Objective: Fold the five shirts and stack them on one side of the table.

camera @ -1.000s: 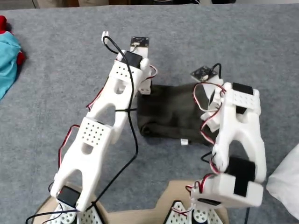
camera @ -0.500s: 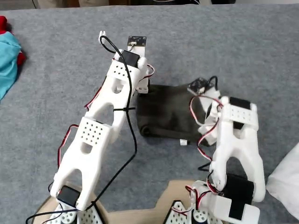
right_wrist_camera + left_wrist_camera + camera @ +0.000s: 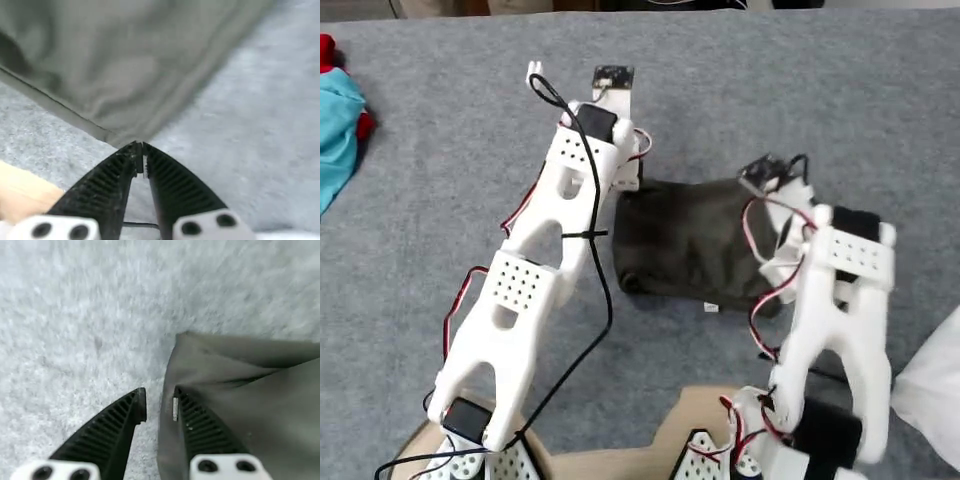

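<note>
We are seeing a grey felted counter carrying a dark shirt; left jaws are hanging released, right jaws are sitting clenched.

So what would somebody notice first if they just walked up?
First, two white plastic robot arms: the left arm and right arm lean over a folded dark olive cloth shirt in the middle of the grey felt table. The left gripper has its fingers open at one shirt edge, and the right gripper has its fingers shut at a corner. A turquoise cloth lies at the table's edge on the left arm's side.
</note>
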Controlling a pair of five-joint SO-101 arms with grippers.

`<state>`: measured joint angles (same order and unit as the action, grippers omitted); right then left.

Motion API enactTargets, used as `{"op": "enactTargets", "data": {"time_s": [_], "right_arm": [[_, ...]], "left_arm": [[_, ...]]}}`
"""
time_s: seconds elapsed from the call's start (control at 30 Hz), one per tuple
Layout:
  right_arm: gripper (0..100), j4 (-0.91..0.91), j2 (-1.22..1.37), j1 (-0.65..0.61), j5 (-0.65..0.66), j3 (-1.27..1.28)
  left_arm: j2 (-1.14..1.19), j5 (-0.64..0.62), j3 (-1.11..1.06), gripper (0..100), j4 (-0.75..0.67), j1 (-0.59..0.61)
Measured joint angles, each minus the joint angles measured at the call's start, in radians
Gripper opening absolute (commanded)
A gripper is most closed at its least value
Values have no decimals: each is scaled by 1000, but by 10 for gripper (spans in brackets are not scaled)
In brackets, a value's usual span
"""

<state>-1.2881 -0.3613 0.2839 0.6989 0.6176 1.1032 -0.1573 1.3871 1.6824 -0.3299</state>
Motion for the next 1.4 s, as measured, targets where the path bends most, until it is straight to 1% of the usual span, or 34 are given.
{"op": "enactTargets", "data": {"time_s": [0.07,0.17,0.3,0.37,0.47,0.63,0.8,0.97,1.23,1.4], "right_arm": [[40,-34,-23,2,0,-60],[111,-51,-21,2,0,-129],[168,-51,38,2,0,-210],[171,-35,94,2,-5,-245],[171,8,198,2,-44,-307],[171,29,422,2,-72,-448],[171,29,652,-9,-118,-632],[171,18,825,-37,-143,-781],[171,-23,888,-46,-144,-911],[171,-69,888,-46,-153,-944]], "left_arm": [[0,0,46,108,0,0],[0,0,84,108,0,0],[0,0,95,108,0,0],[0,0,95,108,0,0],[0,0,95,108,0,-3],[0,0,86,108,-41,-38],[2,0,-60,108,-137,-46],[8,0,-172,104,-195,-46],[6,0,-184,103,-233,-46],[6,0,-184,103,-278,-14]]}}
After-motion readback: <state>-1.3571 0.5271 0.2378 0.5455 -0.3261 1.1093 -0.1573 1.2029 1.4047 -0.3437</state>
